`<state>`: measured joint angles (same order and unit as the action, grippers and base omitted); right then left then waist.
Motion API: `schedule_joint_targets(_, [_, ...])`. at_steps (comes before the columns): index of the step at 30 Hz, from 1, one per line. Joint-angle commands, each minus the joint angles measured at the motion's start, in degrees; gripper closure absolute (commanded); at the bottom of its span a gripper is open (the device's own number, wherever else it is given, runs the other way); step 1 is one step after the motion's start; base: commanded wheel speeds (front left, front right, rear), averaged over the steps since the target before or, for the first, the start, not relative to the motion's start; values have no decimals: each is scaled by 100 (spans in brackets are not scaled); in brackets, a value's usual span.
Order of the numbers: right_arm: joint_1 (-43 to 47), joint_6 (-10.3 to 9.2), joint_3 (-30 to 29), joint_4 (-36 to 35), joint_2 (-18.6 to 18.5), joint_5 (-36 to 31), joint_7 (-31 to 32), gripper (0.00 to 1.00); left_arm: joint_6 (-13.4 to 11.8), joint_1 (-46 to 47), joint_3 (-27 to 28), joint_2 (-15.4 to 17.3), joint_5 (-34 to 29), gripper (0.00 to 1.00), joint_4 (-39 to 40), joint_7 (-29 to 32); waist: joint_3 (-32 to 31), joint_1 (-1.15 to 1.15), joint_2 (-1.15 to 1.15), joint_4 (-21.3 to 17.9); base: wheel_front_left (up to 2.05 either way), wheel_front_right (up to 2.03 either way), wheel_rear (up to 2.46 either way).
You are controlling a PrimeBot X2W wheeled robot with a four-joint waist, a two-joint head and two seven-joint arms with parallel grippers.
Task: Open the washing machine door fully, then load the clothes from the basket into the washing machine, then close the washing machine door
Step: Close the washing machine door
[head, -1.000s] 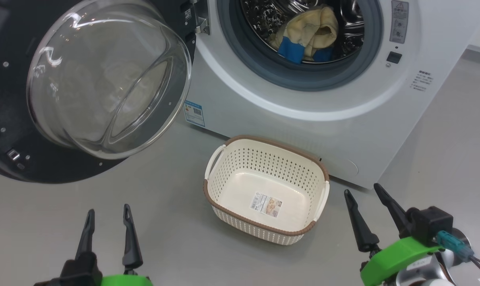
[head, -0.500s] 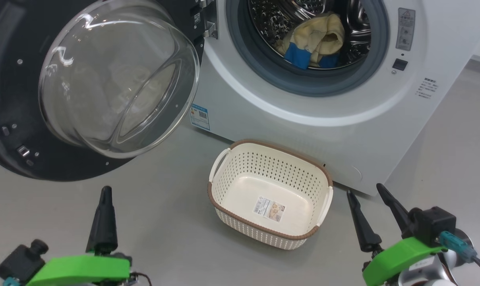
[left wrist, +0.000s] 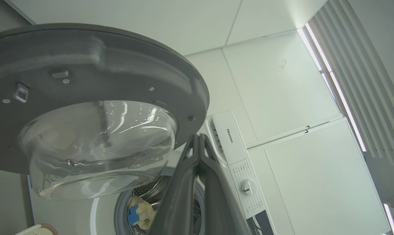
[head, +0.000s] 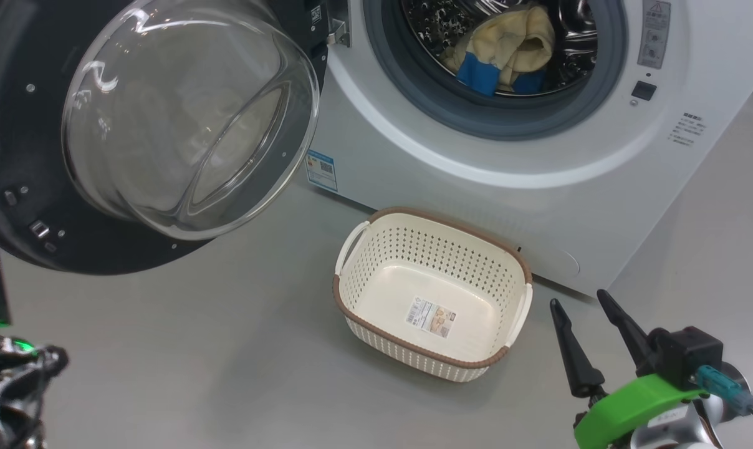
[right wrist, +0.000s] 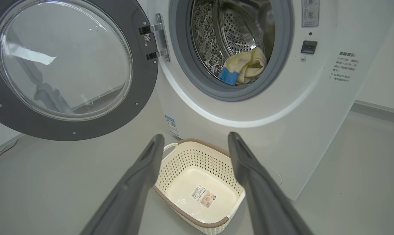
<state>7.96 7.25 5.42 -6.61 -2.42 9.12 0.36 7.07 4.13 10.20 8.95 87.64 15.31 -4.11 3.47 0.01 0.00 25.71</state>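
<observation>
The washing machine [head: 538, 187] is the biggest thing here, white, its round opening uncovered. The washing machine door [head: 183, 118] stands wide open on the machine's hinge side, its glass bowl bulging toward the robot. The basket [head: 414, 350] sits on the floor [head: 227, 349] just in front of the machine, below the opening, with a label [head: 431, 317] on its bottom. The clothes [head: 507, 50], cream with blue patches, lie inside the machine's drum [right wrist: 216, 39], at the opening's lower lip.

The right gripper [head: 577, 298] hovers low in front of the machine, just beside the basket's right end, its fingers spread apart and empty. The clothes are well above and beyond it. The left gripper [left wrist: 197, 137] is on the machine's hinge side, below the door's rim, its fingers pressed together on nothing and pointing upward. The clothes lie in the drum beyond it, apart from its fingers.
</observation>
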Motion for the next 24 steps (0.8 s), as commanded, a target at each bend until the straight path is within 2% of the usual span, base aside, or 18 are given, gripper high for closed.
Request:
schedule_joint_targets(1, [-191, 24, 84, -255, -46, -34, 18, 0, 40, 380, 410, 306, 77, 100, 91, -23, 38, -1, 0, 18, 0, 0, 0])
schedule_joint_targets(6, [-230, 24, 77, -326, -51, -93, 100, 0, 41, 909, 1011, 590, 597, 100, -404, -26, 131, -1, 0, 22, 0, 0, 0])
schedule_joint_targets(14, [-267, 24, 91, -459, -157, -115, 275, 0, 41, 1626, 1784, 976, 984, 100, -1584, 124, 285, -1, 0, -47, 0, 0, 0])
schedule_joint_targets(24, [-307, 24, 162, -682, -337, -128, 524, 0, 41, 2268, 2207, 1060, 1033, 100, -2909, 355, 507, -1, 0, -246, 0, 0, 0])
